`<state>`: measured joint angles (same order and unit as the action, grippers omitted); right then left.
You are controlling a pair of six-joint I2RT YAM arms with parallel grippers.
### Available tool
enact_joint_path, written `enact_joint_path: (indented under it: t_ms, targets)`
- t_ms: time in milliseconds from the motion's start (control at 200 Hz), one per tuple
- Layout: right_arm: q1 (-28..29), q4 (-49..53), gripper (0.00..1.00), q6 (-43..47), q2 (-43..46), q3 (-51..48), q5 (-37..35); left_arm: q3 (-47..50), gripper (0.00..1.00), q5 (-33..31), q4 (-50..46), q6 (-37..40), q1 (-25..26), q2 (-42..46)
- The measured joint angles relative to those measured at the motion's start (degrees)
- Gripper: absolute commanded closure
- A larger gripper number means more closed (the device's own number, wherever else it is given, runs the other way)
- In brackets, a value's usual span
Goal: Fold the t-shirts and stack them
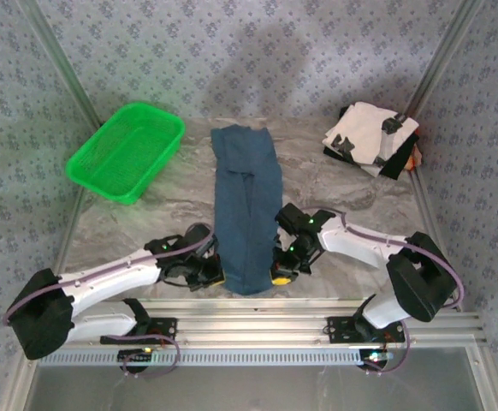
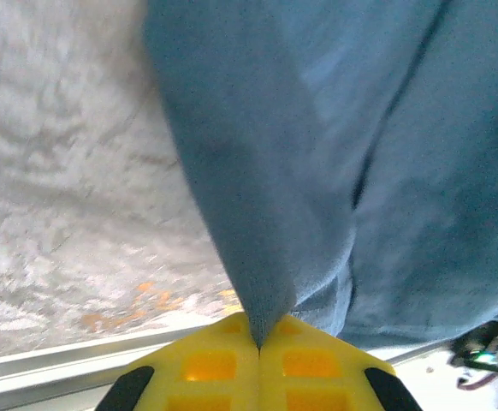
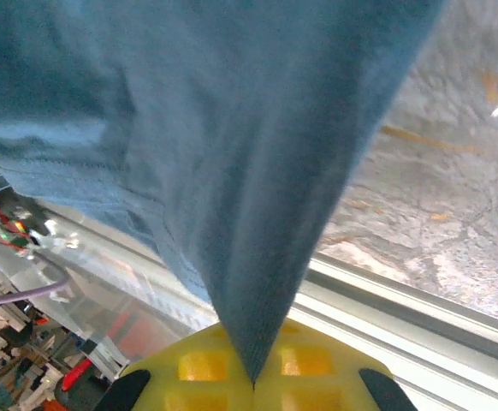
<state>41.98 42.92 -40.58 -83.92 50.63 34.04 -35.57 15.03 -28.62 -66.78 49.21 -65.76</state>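
Top external | left gripper (image 1: 217, 278) and right gripper (image 1: 281, 274) pinched tight on near corners of blue shirt (image 1: 246, 205) | I'd raise both level, cloth taut, fold away squarely.

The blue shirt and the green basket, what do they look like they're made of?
The blue shirt looks like soft matte knit cloth, perhaps cotton: fine ribbing, limp folds. The green basket looks like plastic mesh: bright even colour, grid of holes.
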Motion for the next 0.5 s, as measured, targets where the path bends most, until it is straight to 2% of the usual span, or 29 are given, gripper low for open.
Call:
enact_joint_path:
  t_ms: [190, 305, 500]
  targets:
    - [-5.7, 4.3, 1.0, 4.4, -2.5, 9.8, -0.2, -7.6, 1.0, 2.0, -2.6, 4.6, -10.6, -0.4]
    - [-8.9, 7.4, 1.0, 8.5, -8.1, 18.7, -0.3, -14.1, 1.0, 4.1, -4.0, 8.9, -16.7, -4.0]
    - [-14.3, 9.4, 1.0, 13.5, -19.5, 32.6, -0.5, -22.6, 1.0, 6.7, -4.9, 15.7, -23.6, -12.2]
